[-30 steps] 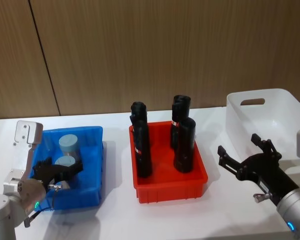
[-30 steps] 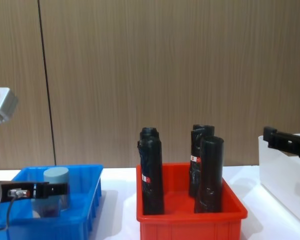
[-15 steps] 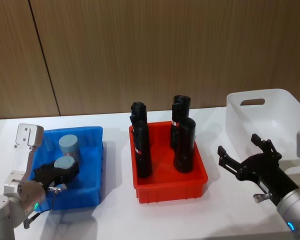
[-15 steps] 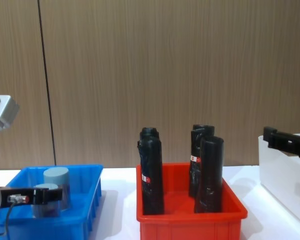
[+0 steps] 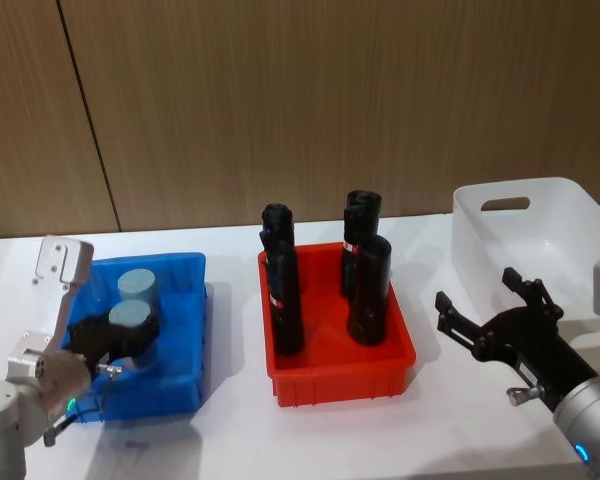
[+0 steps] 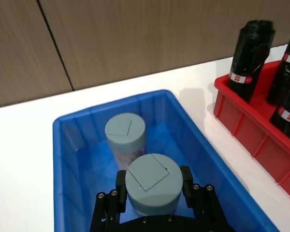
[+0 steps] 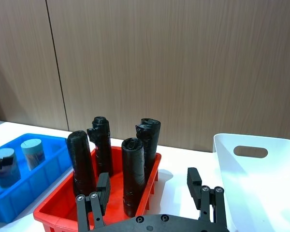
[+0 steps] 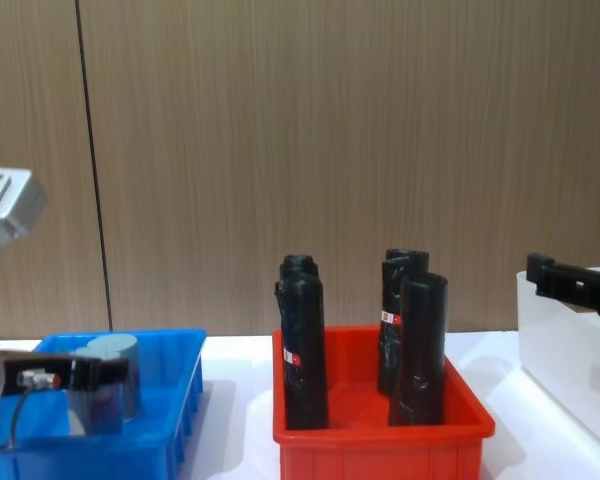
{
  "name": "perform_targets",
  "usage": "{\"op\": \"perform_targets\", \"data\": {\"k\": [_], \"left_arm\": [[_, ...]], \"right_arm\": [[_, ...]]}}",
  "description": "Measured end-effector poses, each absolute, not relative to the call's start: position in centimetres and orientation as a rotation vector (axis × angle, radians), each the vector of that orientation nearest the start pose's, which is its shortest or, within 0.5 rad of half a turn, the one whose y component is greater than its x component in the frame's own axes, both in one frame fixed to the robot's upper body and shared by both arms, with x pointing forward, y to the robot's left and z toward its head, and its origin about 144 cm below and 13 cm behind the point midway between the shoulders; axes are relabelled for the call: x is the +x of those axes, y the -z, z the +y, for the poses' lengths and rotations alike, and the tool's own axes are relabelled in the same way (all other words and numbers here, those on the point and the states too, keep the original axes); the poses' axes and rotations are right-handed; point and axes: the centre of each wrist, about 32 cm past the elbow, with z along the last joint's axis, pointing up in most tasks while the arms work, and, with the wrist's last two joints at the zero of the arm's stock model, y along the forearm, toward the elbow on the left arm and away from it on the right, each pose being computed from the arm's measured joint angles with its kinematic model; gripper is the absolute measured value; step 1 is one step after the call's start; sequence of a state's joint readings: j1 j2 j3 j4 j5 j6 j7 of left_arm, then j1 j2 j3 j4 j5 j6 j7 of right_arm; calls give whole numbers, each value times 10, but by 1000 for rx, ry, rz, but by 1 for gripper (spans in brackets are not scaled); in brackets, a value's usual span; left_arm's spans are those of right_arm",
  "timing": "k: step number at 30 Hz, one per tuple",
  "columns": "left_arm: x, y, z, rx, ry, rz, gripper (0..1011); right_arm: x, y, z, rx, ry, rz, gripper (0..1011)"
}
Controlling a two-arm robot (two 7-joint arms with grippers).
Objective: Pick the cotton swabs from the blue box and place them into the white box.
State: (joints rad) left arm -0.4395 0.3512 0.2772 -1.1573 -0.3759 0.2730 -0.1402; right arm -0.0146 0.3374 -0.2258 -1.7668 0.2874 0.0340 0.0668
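The left end effector (image 5: pixel 120 338) is down inside the blue box (image 5: pixel 192 300), which sits on the white desk (image 5: pixel 230 430) at about 8 o'clock in the head view. Its two black fingers (image 6: pixel 120 187) are closed against opposite sides of a cotton swab jar (image 6: pixel 152 180), just under the jar's pale grey-blue lid. The held jar is within the box walls; whether its base clears the floor of the box cannot be told. A second jar (image 5: pixel 138 288) stands upright in the same box, close beside the held one at its 12 o'clock, toward the wall.

A red bin (image 5: pixel 340 378) holding upright black cylinders (image 5: pixel 283 290) occupies the middle of the desk. The white box (image 5: pixel 520 188) stands at 3 o'clock, its oval handle slot on the far wall. The right end effector (image 5: pixel 478 297) hovers over the desk at about 4 o'clock, between the red bin and the white box, its fingers spread wide and gripping nothing.
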Motion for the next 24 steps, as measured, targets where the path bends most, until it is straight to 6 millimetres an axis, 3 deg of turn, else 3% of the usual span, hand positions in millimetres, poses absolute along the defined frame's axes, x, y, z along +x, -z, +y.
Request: {"op": "perform_targets", "data": {"k": [24], "left_arm": [[562, -1245, 262, 184, -1117, -34, 669]], "right_arm": [[443, -1189, -237, 26, 1229, -75, 1002]]}}
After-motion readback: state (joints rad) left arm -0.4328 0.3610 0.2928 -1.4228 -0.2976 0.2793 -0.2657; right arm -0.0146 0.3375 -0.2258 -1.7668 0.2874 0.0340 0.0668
